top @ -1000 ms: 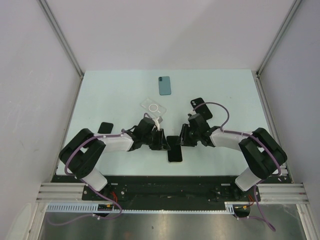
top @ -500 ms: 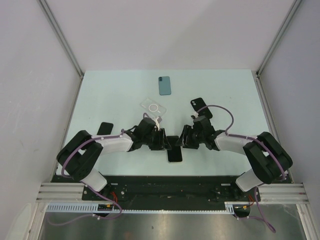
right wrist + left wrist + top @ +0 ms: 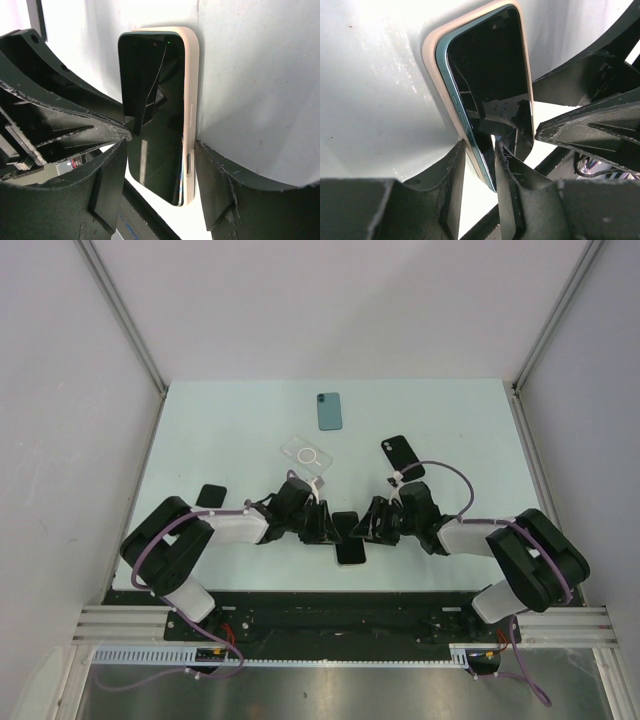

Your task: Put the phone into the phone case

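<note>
Notes the right gripper (image 3: 368,527) brought down toward the near edge over the last second and now close against the phone (image 3: 350,546). Notes the left gripper (image 3: 325,525) hardly shifted on the opposite side. Finds the phone unmoved at the near middle of the table (image 3: 220,430), screen up, flanked by both grippers. Reads this as a two-sided press to finish seating, not a fresh pick-up.

Finds the phone lying inside the cream case (image 3: 192,75). Sees it flush along one long side in the right wrist view, and sees its teal side above the rim in the left wrist view. Judges it mostly in, not fully home.

Finds the right fingers (image 3: 107,185) spread astride phone and case, and the left fingers (image 3: 452,185) close together about the near edge. Cannot tell of either whether clamped or merely touching.

Records a clear case (image 3: 307,453) farther back holding nothing, with a teal phone (image 3: 328,411) and a black phone (image 3: 401,457) apart from it.
</note>
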You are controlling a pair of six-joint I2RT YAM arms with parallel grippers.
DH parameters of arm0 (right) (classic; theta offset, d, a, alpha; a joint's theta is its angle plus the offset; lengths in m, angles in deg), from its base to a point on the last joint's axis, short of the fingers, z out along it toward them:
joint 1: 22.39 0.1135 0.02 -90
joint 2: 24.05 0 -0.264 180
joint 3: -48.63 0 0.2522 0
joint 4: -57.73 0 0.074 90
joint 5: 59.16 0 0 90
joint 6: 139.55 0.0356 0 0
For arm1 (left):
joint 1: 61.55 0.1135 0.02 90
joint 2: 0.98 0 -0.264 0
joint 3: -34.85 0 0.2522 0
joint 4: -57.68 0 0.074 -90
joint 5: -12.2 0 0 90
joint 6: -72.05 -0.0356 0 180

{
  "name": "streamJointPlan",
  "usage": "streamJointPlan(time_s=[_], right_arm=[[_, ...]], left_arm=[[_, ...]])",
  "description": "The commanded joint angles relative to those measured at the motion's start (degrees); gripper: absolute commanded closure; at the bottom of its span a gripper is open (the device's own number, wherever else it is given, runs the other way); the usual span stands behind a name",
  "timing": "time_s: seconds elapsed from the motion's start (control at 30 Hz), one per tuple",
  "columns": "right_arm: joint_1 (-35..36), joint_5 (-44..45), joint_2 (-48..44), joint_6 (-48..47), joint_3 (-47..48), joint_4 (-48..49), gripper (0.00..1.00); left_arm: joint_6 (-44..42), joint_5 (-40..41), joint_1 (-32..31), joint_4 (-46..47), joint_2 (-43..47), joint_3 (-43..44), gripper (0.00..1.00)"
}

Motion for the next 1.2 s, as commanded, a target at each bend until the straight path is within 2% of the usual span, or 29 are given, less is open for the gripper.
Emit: streamJointPlan(time_s=[0.0, 0.1, 0.27, 0.43, 0.63, 0.67, 0.77, 0.87, 0.93, 1.0, 1.03, 1.07, 1.1, 1.17], right_arm=[[-0.27, -7.49, 2.74, 3.89, -3.02, 9.4, 0.39], [-1.77, -13.64, 4.06, 8.2, -5.05, 20.82, 0.39], [-2.74, -18.84, 7.93, 11.54, -5.67, 30.75, 0.4], [-3.44, -18.5, 9.25, 11.81, -6.55, 31.49, 0.44], [-4.67, -18.49, 10.13, 8.65, -6.9, 30.6, 0.61], [-4.93, -18.84, 10.57, 8.65, -6.9, 31.48, 0.7], [-5.63, -21.91, 12.5, 11.0, -6.81, 36.82, 0.85], [-6.16, -25.08, 14.52, 14.78, -6.72, 44.21, 0.95], [-6.43, -27.45, 16.01, 17.07, -6.72, 50.6, 1.0], [-6.95, -30.16, 17.94, 22.59, -6.72, 56.5, 1.0], [-7.04, -30.97, 18.91, 25.06, -6.72, 64.71, 1.0], [-7.22, -31.58, 19.79, 31.17, -6.64, 69.32, 1.0], [-7.22, -32.98, 20.58, 33.23, -5.77, 72.85, 1.0], [-6.52, -33.87, 19.89, 33.52, -4.79, 73.23, 1.0]], left_arm=[[2.65, -4.42, -0.36, 5.09, -0.87, -1.06, 0.67], [2.74, -4.78, -0.45, 5.71, -0.7, -1.76, 0.67], [2.65, -6.18, -0.36, 6.94, -0.87, -2.56, 0.67], [2.74, -6.01, -0.36, 7.38, -0.35, -2.91, 0.67], [2.83, -6.18, -0.28, 7.64, 1.41, -3.7, 0.64], [2.83, -6.27, -0.36, 7.73, 1.76, -3.79, 0.63], [2.83, -6.45, -0.36, 7.82, 4.13, -4.14, 0.62], [1.87, -6.53, 0.42, 6.77, 7.73, -4.4, 0.57], [1.42, -8.01, 1.65, 5.28, 11.76, -4.58, 0.47], [0.9, -10.04, 4.9, 5.19, 15.81, -6.06, 0.37], [0.55, -11.88, 7.52, 5.1, 20.44, -6.77, 0.34], [0.37, -13.03, 8.85, 4.92, 22.83, -7.82, 0.32], [0.11, -13.91, 10.08, 4.75, 25.12, -8.18, 0.29], [-0.86, -16.55, 13.25, 3.35, 31.43, -8.27, 0.27]])
